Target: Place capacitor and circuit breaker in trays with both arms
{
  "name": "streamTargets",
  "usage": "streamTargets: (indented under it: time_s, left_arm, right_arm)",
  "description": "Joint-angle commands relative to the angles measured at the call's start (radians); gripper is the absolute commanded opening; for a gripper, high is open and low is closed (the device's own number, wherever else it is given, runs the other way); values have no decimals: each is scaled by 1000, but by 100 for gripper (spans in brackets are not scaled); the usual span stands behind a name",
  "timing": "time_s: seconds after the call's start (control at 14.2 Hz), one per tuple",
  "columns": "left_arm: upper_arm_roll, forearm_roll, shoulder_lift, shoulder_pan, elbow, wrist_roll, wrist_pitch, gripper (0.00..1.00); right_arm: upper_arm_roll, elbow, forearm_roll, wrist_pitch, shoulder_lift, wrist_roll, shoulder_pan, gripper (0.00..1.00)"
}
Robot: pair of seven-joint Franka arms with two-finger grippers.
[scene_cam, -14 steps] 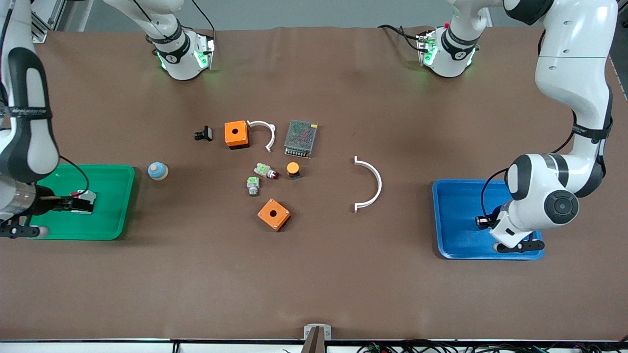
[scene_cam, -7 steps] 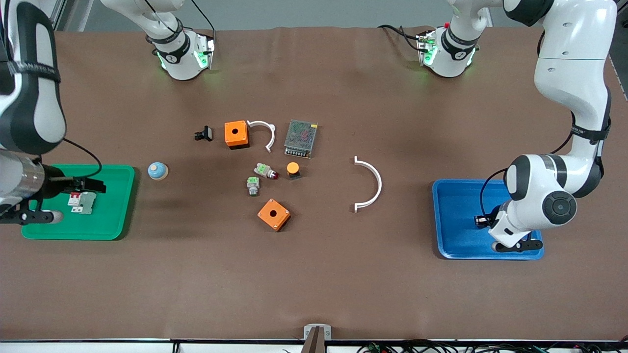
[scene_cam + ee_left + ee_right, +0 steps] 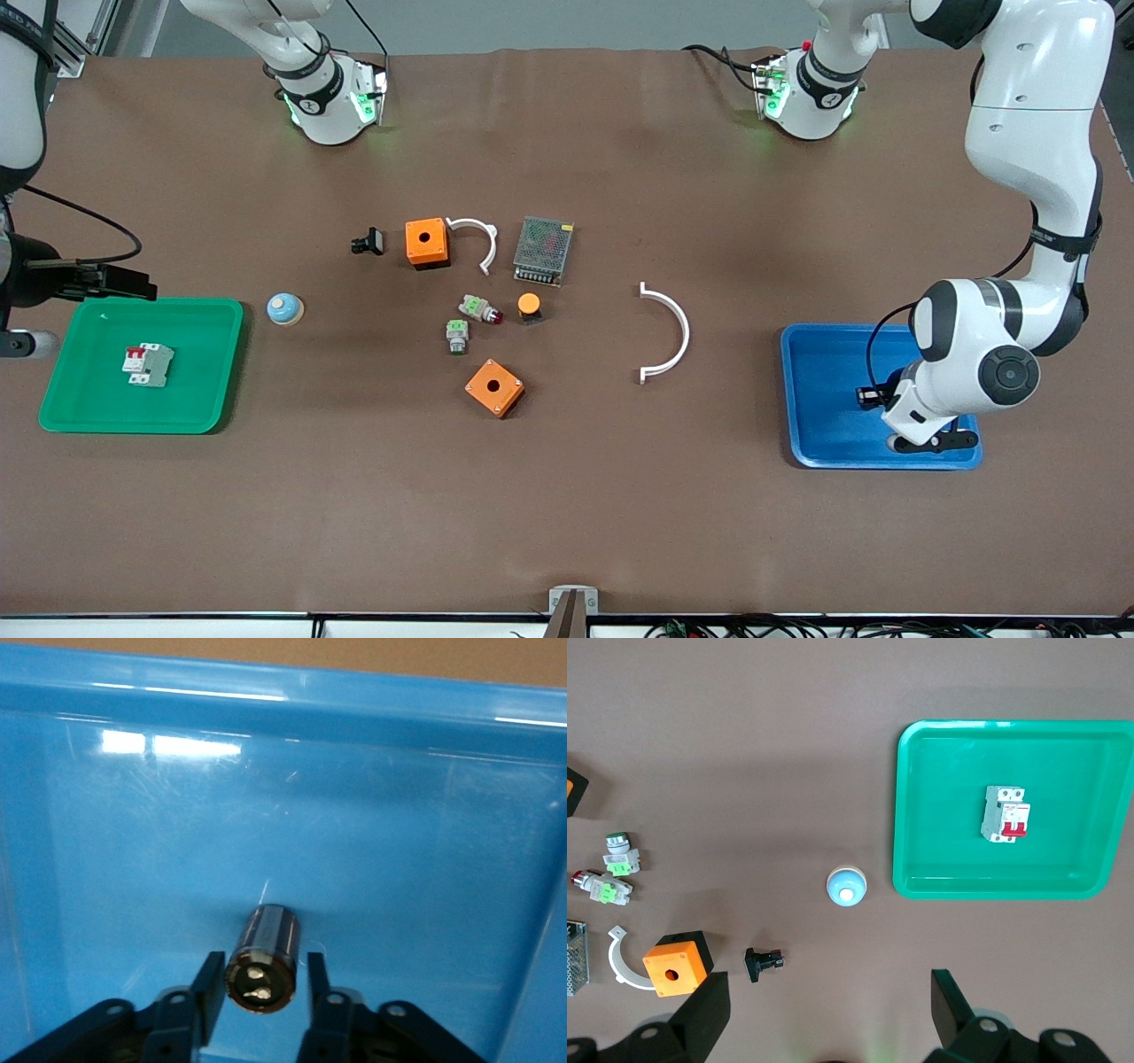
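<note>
White-grey, red-toggled circuit breaker [image 3: 148, 365] now lies released in the green plastic tray [image 3: 204, 416] at frame left as the right pincer [image 3: 133, 285], spread wide and empty, has lifted clear, while the left pincer [image 3: 259, 990] at lower right, slightly parted, straddles the small black cylindrical capacitor [image 3: 263, 958] in the blue tray [image 3: 819, 434], so both placements look nearly done.

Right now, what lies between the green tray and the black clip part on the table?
Only the blue dome lies there, beside the green tray, with bare table up to the black clip part. The front view shows it.

The circuit breaker [image 3: 148, 365], a white-grey block with two red toggles, lies flat in the middle of the green tray [image 3: 213, 372] at the right arm's end of the table. The capacitor [image 3: 263, 958], a small dark cylinder with a pale two-dot end face, stands on end on the blue tray [image 3: 372, 859] floor.
</note>
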Motion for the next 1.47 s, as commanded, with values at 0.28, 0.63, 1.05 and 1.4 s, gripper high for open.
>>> streamTargets:
  time_s: [0.28,0.63,1.05,1.4]
  left_arm:
    - [-17,10,-192,3,-8,6,-210,100]
    - [-71,-56,-425,11,-35,6,-435,100]
    - [-72,-142,-658,10,-30,9,-587,100]
    - [-88,-137,-681,2,33,2,-612,100]
  right_arm:
    - [-4,28,-21,-10,20,17,6,100]
    - [-5,19,-7,11,20,16,3,100]
    - [-2,-178,-10,140,-130,11,21,100]
    - [-2,-197,-10,94,-242,7,22,100]
